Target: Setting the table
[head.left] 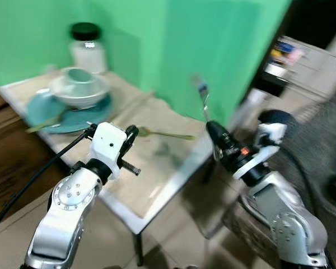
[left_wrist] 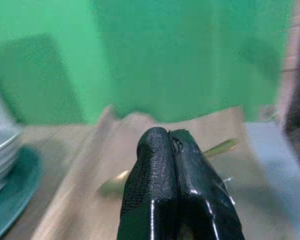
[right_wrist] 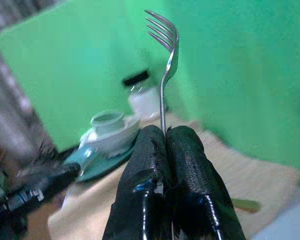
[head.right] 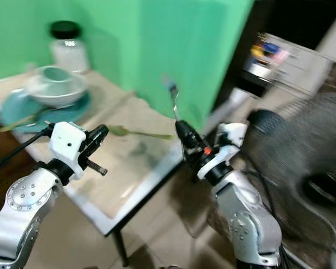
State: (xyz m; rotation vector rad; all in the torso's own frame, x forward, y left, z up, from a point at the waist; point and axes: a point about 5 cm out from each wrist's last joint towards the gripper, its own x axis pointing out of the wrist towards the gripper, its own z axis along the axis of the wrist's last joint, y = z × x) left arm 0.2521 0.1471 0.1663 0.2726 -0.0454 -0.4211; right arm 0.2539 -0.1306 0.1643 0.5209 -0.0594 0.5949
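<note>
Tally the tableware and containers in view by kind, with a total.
Fork, held upright in the right end effector: 1
Green spoon lying on the table: 1
Teal plate: 1
Pale bowl on that plate: 1
Small cup in the bowl: 1
Black-lidded jar: 1
Green utensil on the plate's edge: 1
Total: 7

Silver arms with screws, white wrist blocks, black cables, textured black fingers [left_wrist: 155, 185]

Head eyes look down at the table [head.left: 157, 185] (both blurred); 2 wrist cameras face the green wall [left_wrist: 190, 50].
</note>
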